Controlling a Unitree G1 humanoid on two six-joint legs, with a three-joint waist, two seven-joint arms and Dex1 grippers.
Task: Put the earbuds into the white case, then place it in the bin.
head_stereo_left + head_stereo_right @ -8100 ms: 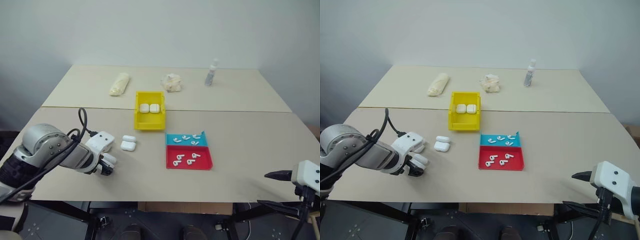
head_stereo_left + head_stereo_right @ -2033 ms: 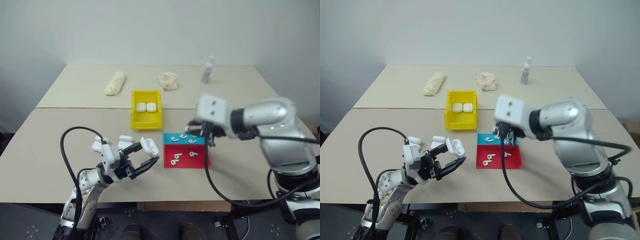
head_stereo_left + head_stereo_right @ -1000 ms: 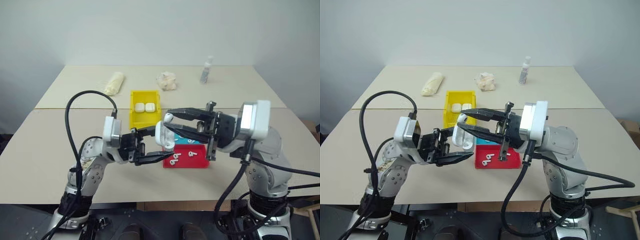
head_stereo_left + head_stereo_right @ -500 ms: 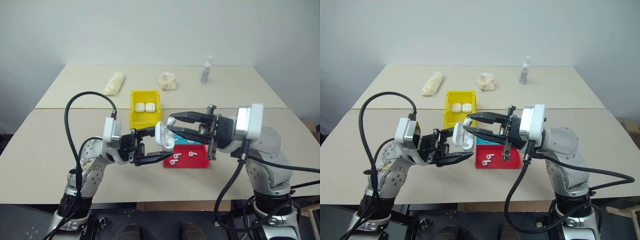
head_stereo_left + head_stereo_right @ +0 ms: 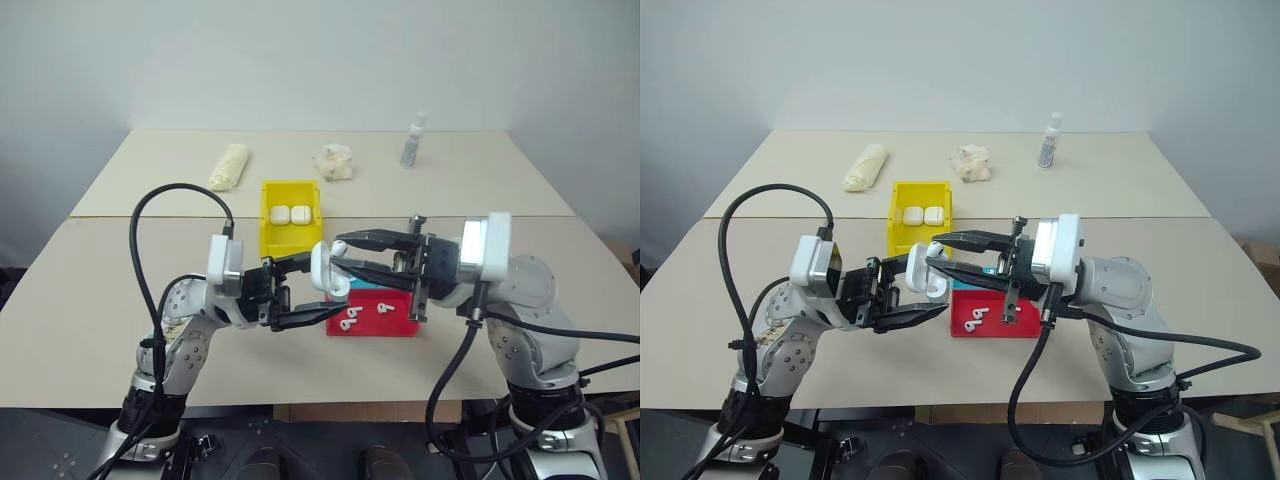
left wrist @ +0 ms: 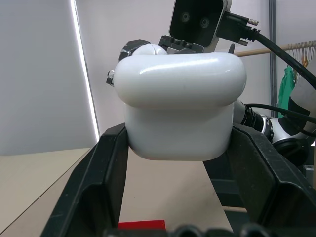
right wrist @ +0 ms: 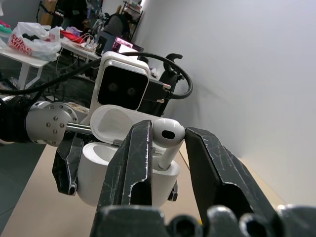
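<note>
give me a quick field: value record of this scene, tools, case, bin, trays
left tool: shut on the white case, held above the table
case lid: open
right tool: shut on an earbud, right over the case
bin: two closed cases inside
red tray: earbuds inside
blue tray: mostly hidden behind the tools

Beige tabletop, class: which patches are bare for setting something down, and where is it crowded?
Bare: the beige tabletop left of the yellow plastic bin. Crowded: beside the bin, around the shallow red tray.
</note>
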